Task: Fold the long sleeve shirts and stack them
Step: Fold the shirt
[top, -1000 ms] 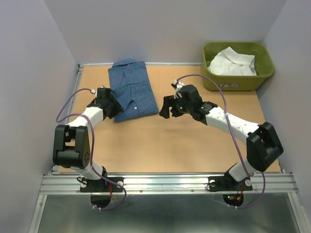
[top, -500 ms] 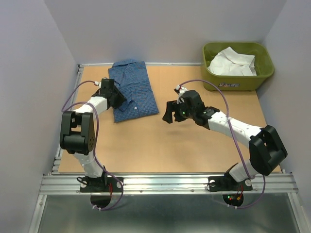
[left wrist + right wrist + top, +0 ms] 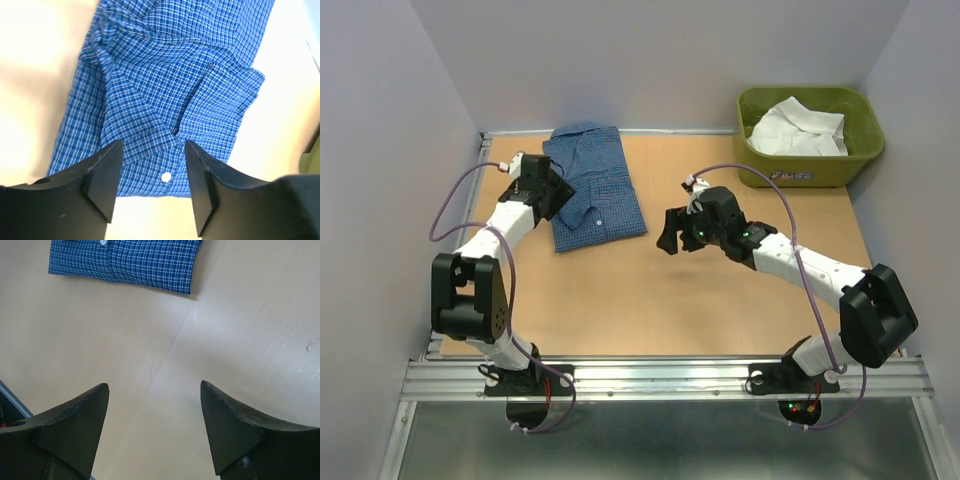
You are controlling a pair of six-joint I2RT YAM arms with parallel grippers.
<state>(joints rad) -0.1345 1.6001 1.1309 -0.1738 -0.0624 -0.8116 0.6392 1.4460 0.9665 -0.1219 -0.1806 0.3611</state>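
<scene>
Lying folded flat at the far left of the surface [image 3: 650,300] is the blue checked shirt [image 3: 592,185]. The left claw [image 3: 150,150] stands at its left side, jaws apart, nothing between them. The right claw [image 3: 152,390] hangs over bare surface near the middle, jaws wide, empty. The white shirt [image 3: 798,128] lies crumpled inside the green tub [image 3: 790,172], far right.

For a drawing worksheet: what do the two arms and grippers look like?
Both the left arm and right arm have white tubular links, black joints and a looping purple cable. The left gripper and right gripper have black pointed fingers.
</scene>
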